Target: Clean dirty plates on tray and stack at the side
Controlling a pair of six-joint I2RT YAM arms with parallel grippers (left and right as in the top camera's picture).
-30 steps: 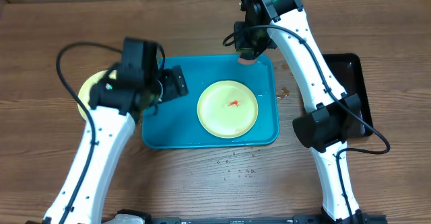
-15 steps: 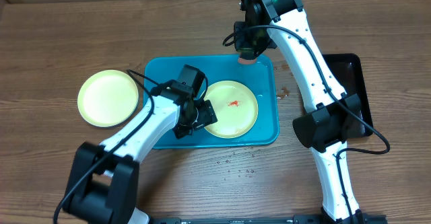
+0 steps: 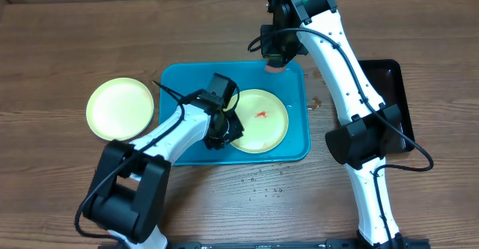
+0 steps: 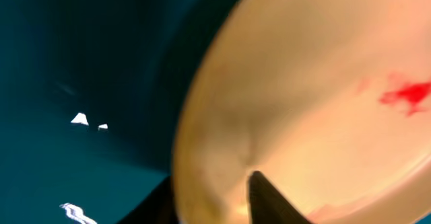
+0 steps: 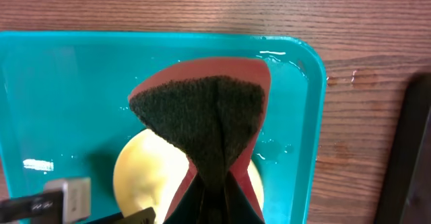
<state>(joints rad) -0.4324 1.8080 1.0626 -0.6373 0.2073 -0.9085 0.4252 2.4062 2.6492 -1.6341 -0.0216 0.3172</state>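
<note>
On the teal tray (image 3: 179, 148) lies a pale yellow-green plate (image 3: 262, 129) with a small red smear (image 3: 261, 114). My left gripper (image 3: 227, 126) is at that plate's left rim. In the left wrist view one dark finger (image 4: 269, 200) is over the plate's (image 4: 316, 116) inner face and the other sits outside the rim, and the jaws are still closing on it. A second, clean plate (image 3: 120, 108) rests on the table left of the tray. My right gripper (image 3: 274, 54) hovers over the tray's far edge, shut on a red sponge (image 5: 202, 109) with a dark scouring face.
A narrow black tray (image 3: 393, 92) lies at the right, partly under the right arm. Water droplets speckle the wood in front of the teal tray (image 3: 266, 183) and beside its right rim (image 3: 317, 102). Bare wooden tabletop surrounds everything.
My left arm has swung from beside the left plate across the tray to the smeared plate's rim, and its jaws are narrowing onto it. The right arm and sponge have stayed still.
</note>
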